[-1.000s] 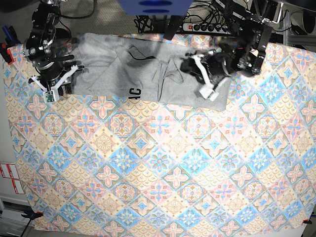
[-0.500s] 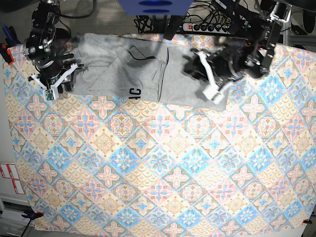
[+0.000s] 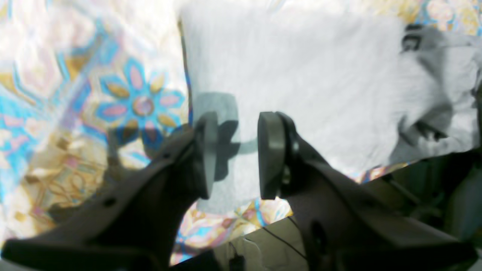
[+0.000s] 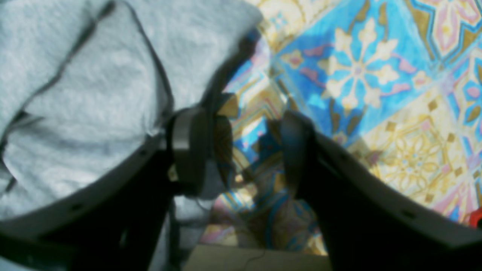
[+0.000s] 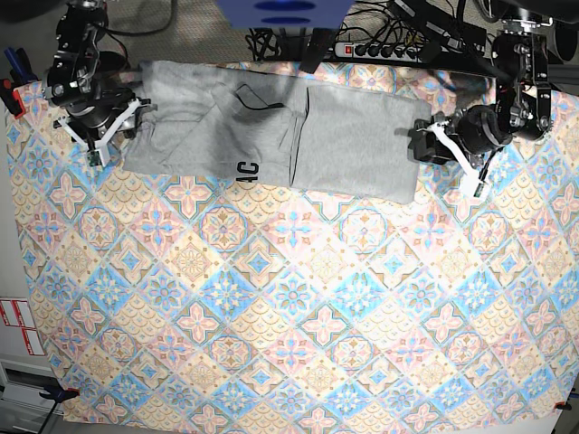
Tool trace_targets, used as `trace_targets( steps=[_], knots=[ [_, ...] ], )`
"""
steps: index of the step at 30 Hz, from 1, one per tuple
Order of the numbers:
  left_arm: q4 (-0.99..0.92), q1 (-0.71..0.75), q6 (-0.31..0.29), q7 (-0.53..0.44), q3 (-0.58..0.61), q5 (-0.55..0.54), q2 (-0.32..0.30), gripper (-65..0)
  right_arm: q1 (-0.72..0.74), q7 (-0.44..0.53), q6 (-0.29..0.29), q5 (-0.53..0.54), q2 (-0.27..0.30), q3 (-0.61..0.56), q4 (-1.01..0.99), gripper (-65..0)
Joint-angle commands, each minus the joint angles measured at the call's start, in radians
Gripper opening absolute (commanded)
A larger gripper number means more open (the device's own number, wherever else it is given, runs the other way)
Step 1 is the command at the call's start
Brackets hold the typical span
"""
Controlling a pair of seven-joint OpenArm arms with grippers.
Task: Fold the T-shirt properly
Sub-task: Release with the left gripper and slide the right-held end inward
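The light grey T-shirt (image 5: 344,136) lies spread across the far end of the patterned tablecloth (image 5: 289,298), with a folded flap and black lettering (image 5: 246,170) near its front edge. My left gripper (image 5: 443,155) is open and empty just off the shirt's right edge. In the left wrist view it (image 3: 235,154) hovers over the shirt's edge (image 3: 301,75). My right gripper (image 5: 104,136) is open at the shirt's left sleeve. In the right wrist view it (image 4: 241,154) is over the tablecloth, with the shirt (image 4: 94,94) beside its left finger (image 4: 188,150).
A power strip (image 5: 380,50) and cables lie behind the table's far edge. A blue object (image 5: 280,14) hangs over the top centre. A dark fold gap shows on the shirt. The tablecloth covers the whole near table.
My left gripper has let go of the bunched cloth and drawn back to the right, off the shirt, whose right half now lies flat. My right gripper has shifted slightly.
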Motion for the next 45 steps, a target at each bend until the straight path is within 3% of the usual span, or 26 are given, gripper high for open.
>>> trace_targets(
  steps=[1,4,12,21,28,38,45],
  knots=[
    [-0.001,-0.007,-0.004,-0.012,-0.007,-0.012,-0.014,-46.4,0.003,0.007,-0.001,0.005,0.013,0.004,0.015,-33.8],
    [-0.008,-0.007,-0.004,-0.012,-0.003,-0.015,-0.014,-46.4,0.011,-0.067,-0.001,0.023,0.013,0.004,-0.007,-33.3],
    [-0.008,-0.007,-0.004,-0.012,-0.005,-0.017,-0.014,-46.4,0.074,-0.133,-0.001,0.253,0.013,0.012,-0.007,-31.4],
    [-0.008,-0.010,-0.005,-0.014,-0.005,-0.015,-0.014,-46.4,0.051,-0.146,-0.001,0.264,0.013,0.010,-0.011,-31.0],
    [-0.008,-0.013,-0.005,-0.014,-0.003,-0.017,-0.014,-46.4,0.051,-0.146,-0.001,0.266,0.013,0.004,-0.054,-19.3],
    [-0.008,-0.013,-0.007,-0.014,-0.005,-0.017,-0.014,-46.4,0.054,-0.145,0.005,0.273,0.007,0.004,-0.178,-19.4],
    [-0.008,-0.011,-0.007,-0.014,-0.005,-0.017,-0.014,-46.4,0.048,-0.145,0.005,0.474,0.007,0.002,-0.234,-22.5]
  ],
)
